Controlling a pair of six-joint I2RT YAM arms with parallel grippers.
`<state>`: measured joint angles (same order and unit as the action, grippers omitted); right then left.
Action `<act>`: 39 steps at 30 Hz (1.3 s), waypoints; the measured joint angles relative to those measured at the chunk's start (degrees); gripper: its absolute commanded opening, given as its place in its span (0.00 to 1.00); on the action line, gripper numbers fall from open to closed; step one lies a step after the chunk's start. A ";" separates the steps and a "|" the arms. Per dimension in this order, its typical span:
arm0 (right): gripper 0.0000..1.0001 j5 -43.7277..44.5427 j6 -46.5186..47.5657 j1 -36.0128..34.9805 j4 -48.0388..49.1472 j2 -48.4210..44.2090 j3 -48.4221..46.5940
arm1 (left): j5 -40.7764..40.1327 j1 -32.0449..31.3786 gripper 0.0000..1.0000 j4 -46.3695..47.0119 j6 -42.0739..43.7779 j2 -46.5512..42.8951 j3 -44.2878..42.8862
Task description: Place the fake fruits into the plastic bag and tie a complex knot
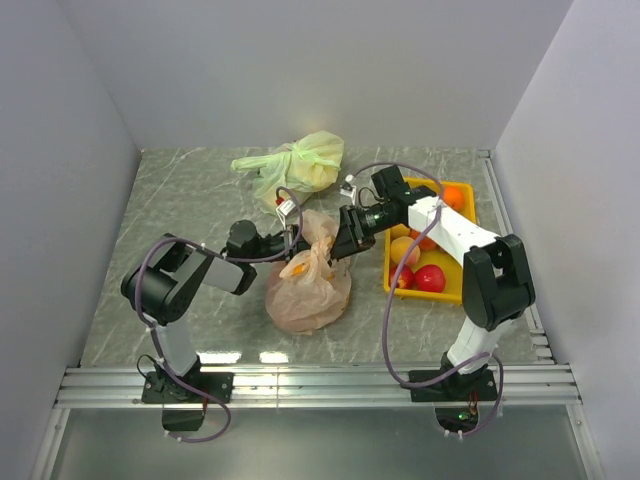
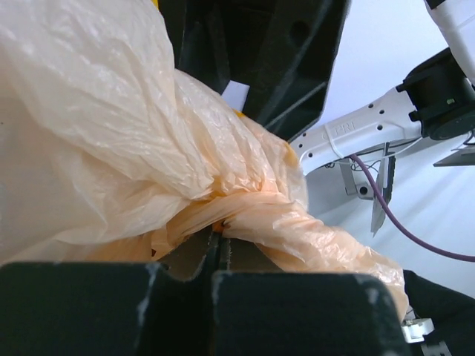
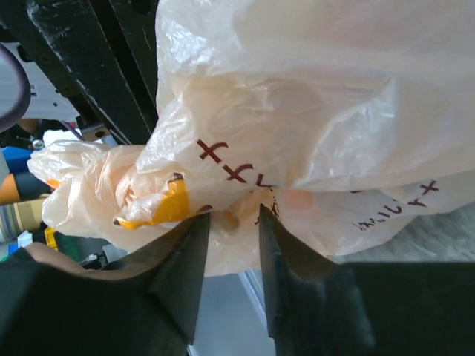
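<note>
- plastic bag [image 1: 305,290] mid-table, neck bunched.
- left gripper [image 2: 217,241] clamped on its twisted neck.
- right gripper [image 3: 234,222] jaws apart, tips at the film.
- some fake fruits [image 1: 430,278] in yellow tray [image 1: 420,294], right edge.

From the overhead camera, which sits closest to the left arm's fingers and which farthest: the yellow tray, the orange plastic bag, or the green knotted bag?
1. orange plastic bag: pinched in the left fingers, mid-table.
2. green knotted bag: behind them, toward the back wall.
3. yellow tray: off to the right side.
</note>
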<state>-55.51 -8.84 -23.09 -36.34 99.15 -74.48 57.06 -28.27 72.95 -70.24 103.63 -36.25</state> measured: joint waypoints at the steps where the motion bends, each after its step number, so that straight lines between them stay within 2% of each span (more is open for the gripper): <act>1: 0.51 0.07 0.35 0.26 -0.50 -0.07 0.00 | 0.02 -0.02 0.01 0.15 -0.11 0.13 0.00; 11: 0.50 -2.47 -0.63 2.47 -0.87 -3.48 4.22 | -0.59 -0.24 0.01 0.70 -3.06 3.41 -1.64; 22: 0.48 -4.20 -8.20 2.71 4.22 -1.31 5.95 | -1.22 -1.33 0.01 1.18 -7.80 6.54 -2.89; 32: 0.48 -4.92 -7.08 7.85 1.86 -0.52 6.99 | -1.44 -1.42 0.01 1.36 -8.50 6.54 -2.89; 39: 0.45 -8.09 -9.84 7.15 3.41 1.20 8.28 | -1.44 -2.03 0.00 1.36 -8.50 6.51 -2.89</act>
<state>-63.59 -18.68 -15.94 -32.93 100.36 -66.19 55.61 -30.30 74.30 -78.74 110.15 -39.13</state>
